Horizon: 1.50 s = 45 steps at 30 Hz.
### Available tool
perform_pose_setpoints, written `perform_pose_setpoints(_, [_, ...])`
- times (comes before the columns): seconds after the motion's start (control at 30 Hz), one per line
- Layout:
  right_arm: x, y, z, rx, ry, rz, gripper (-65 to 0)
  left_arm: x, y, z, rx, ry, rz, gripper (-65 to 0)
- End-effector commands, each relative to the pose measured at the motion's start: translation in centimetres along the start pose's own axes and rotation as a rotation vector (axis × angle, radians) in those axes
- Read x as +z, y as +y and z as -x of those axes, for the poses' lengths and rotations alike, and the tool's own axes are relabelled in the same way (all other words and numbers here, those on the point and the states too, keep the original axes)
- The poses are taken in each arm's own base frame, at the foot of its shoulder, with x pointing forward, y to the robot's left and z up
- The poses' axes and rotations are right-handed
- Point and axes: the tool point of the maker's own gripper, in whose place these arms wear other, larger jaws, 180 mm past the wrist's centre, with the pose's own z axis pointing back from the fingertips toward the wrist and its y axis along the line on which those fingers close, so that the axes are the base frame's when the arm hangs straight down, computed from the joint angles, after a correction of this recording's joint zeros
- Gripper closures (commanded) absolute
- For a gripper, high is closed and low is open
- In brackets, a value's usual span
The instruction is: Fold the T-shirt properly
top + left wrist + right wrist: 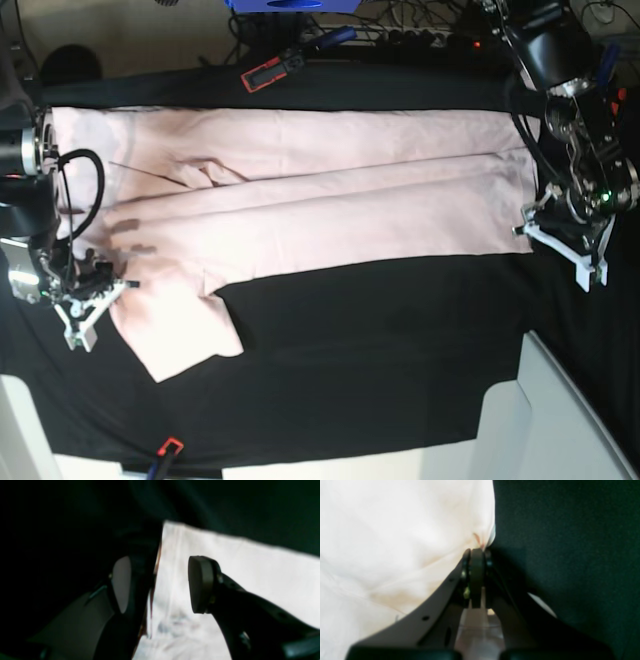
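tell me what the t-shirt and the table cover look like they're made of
T-shirt: pale pink, matte woven or knit fabric, likely cotton; it creases softly and shows a stitched hem. Table cover: black matte cloth, it seems, with faint wrinkles and no shine.

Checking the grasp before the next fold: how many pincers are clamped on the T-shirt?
1: the right pincer pinches the T-shirt edge. The left pincer is open over its corner.

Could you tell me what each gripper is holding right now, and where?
The right gripper pinches the T-shirt at its side edge. The left gripper holds nothing; its jaws stand open over the shirt's corner.
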Motion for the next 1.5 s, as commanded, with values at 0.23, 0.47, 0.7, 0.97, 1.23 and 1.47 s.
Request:
perform_pose_setpoints(0.23, [0.5, -0.5, -2.0, 0.005, -0.042, 0.007, 0.0, -1.5, 1.9, -3.6, 0.033, -0.016, -0.016, -36.3])
perform_pose_setpoints(0.47, [0.5, -0.5, -1.7, 0.006, -0.038, 0.006, 0.0, -3.1, 3.3, -5.7, 0.069, 0.023, -0.015, -36.1])
perform_pose_setpoints(0.7, [0.5, -0.5, -1.6, 0.005, -0.037, 0.007, 0.0, -5.3, 1.5, -5.2, -0.035, 0.114, 0.018, -36.1])
perform_pose_setpoints(0.97, [0.6, -0.8, -1.6, 0.004, -0.036, 0.011, 0.0, -6.0, -1.1, -3.8, -0.218, 0.143, 0.142, -35.9])
perform_pose_setpoints(1.23, [0.6, -0.8, -1.6, 0.005, -0.037, 0.011, 0.0, -5.9, 0.2, -3.5, -0.142, 0.138, 0.142, -35.8])
perform_pose_setpoints(1.47, [0.6, -0.8, -1.6, 0.004, -0.036, 0.011, 0.0, -5.8, 1.7, -3.5, -0.092, 0.134, 0.125, -35.8])
